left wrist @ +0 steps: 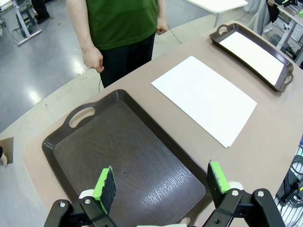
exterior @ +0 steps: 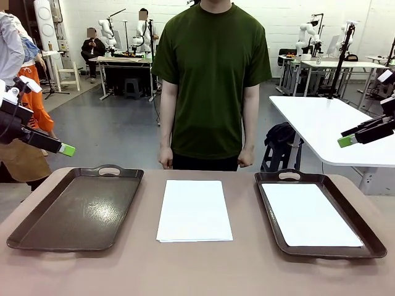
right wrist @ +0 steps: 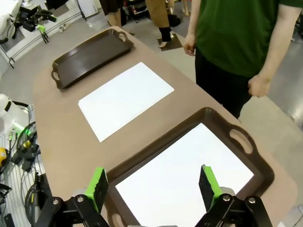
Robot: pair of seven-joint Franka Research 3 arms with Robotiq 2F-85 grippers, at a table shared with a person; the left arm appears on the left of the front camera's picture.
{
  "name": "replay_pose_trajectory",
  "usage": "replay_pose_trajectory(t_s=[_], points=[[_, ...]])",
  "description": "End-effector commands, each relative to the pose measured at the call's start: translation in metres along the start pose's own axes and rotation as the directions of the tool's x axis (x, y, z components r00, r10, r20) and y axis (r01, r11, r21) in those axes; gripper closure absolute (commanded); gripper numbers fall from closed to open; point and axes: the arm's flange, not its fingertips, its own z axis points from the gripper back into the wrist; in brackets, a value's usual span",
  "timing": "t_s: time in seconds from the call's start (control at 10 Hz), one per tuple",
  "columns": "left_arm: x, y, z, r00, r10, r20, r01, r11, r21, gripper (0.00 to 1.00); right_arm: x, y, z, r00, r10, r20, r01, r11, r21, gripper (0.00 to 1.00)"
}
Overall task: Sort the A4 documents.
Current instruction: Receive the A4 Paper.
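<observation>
you are looking at a stack of a4 documents (exterior: 194,210) lying flat in the middle of the table (exterior: 185,271), its long side running near to far. it is sitting between the two trays and touching neither. another white sheet (exterior: 308,216) is lying inside the right tray (exterior: 267,197), covering most of its floor. the left tray (exterior: 74,209) is sitting to the left of the stack, its glossy dark floor catching the light, with a handle cut-out at its far end. your left gripper (left wrist: 161,185) is pointing down at the near end of the left tray, its jaws standing wide apart and holding nothing. your right gripper (right wrist: 154,182) is pointing down at the near end of the right tray and its sheet, jaws likewise spread wide and gripping nothing. in the front view both grippers are hanging well above the table, out at its left and right sides. a person (exterior: 211,74) in a dark green t-shirt is standing at the far side, facing the stack, arms hanging down.
</observation>
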Motion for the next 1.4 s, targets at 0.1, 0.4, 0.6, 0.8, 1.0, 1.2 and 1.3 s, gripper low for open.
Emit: replay_pose_trajectory(t_s=[0.1,0.4,0.6,0.8,1.0,1.2,1.3], points=[[-0.0021,0.0029,-0.0002,1.000,-0.009,0.006,0.009,1.000,-0.012,0.00,-0.0006,-0.0049,0.0021,1.000,-0.021,0.016,0.020,0.998,0.061,0.00],[-0.0021,0.0029,-0.0002,1.000,-0.009,0.006,0.009,1.000,-0.012,0.00,-0.0016,-0.0011,-0.0020,1.000,-0.004,-0.003,0.004,1.000,0.005,0.00],[-0.0021,0.0029,-0.0002,1.000,-0.009,0.006,0.009,1.000,-0.012,0.00,-0.0016,-0.0011,-0.0020,1.000,-0.004,-0.003,0.004,1.000,0.005,0.00],[-0.0021,0.0029,-0.0002,1.000,-0.009,0.006,0.009,1.000,-0.012,0.00,-0.0016,-0.0011,-0.0020,1.000,-0.004,-0.003,0.004,1.000,0.005,0.00],[-0.0021,0.0029,-0.0002,1.000,-0.009,0.006,0.009,1.000,-0.012,0.00,-0.0016,-0.0011,-0.0020,1.000,-0.004,-0.003,0.004,1.000,0.005,0.00],[-0.0021,0.0029,-0.0002,1.000,-0.009,0.006,0.009,1.000,-0.012,0.00,-0.0016,-0.0011,-0.0020,1.000,-0.004,-0.003,0.004,1.000,0.005,0.00],[-0.0021,0.0029,-0.0002,1.000,-0.009,0.006,0.009,1.000,-0.012,0.00,-0.0016,-0.0011,-0.0020,1.000,-0.004,-0.003,0.004,1.000,0.005,0.00]])
